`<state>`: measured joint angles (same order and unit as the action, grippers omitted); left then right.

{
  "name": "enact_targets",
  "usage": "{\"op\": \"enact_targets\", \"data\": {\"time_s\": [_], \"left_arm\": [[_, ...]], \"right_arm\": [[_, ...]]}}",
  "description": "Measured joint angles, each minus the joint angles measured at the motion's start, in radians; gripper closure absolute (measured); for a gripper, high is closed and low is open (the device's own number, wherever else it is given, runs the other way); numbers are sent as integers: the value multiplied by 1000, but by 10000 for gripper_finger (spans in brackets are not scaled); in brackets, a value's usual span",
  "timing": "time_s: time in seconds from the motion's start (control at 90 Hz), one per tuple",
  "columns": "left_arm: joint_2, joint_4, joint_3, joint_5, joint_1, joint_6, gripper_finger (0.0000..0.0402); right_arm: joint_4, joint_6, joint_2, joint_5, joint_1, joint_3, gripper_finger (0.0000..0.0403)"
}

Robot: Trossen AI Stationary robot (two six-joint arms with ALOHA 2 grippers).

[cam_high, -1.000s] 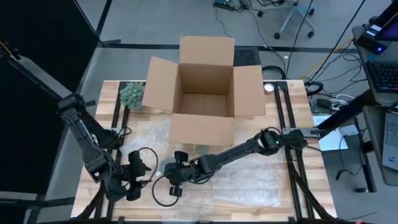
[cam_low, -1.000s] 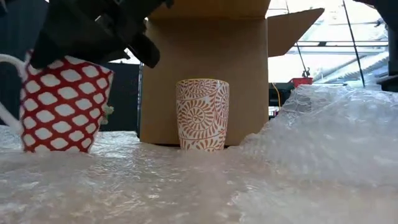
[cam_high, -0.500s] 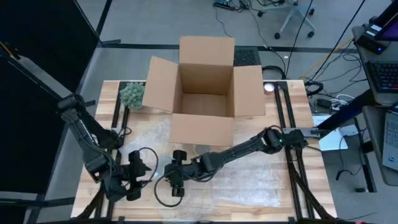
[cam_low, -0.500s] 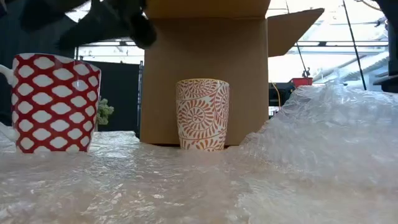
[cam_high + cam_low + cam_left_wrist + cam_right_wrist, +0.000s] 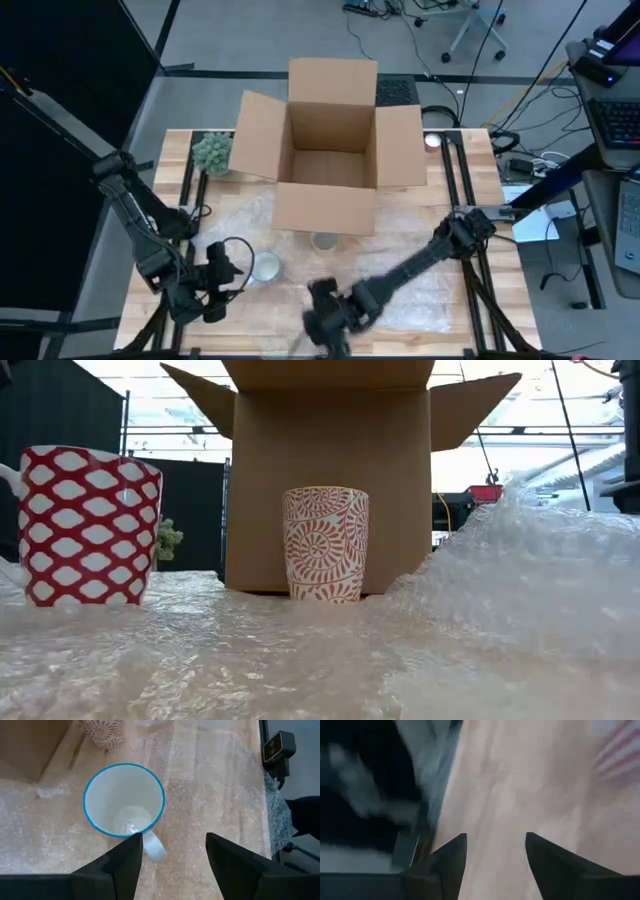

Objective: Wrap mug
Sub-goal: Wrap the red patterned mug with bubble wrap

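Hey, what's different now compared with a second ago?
The right tool has let go of the red mug and swung back toward the table's near edge, leaving it standing on the bubble wrap. The left tool, the patterned cup and the box stayed put.

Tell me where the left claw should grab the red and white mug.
Probably by the rim, from above. The red and white mug stands upright and open-topped on the bubble wrap, with its handle toward the open left claw, ahead of it.
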<state>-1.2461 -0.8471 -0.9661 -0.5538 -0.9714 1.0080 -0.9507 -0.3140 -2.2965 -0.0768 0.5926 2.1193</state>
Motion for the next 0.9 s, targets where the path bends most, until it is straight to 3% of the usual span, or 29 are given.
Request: {"op": "enact_targets", "data": {"time_s": [0.289, 0.622, 0.767, 0.9], "left_arm": [[0, 0, 11, 0, 0, 5, 197], [0, 1, 11, 0, 0, 6, 197], [0, 1, 11, -1, 0, 6, 197], [-1, 1, 11, -1, 0, 5, 197]], "right_arm": [[40, 57, -116, -60, 47, 0, 218], [45, 79, -189, -54, 29, 5, 222], [43, 67, -195, -51, 29, 6, 262], [43, 71, -192, -48, 31, 5, 336]]}}
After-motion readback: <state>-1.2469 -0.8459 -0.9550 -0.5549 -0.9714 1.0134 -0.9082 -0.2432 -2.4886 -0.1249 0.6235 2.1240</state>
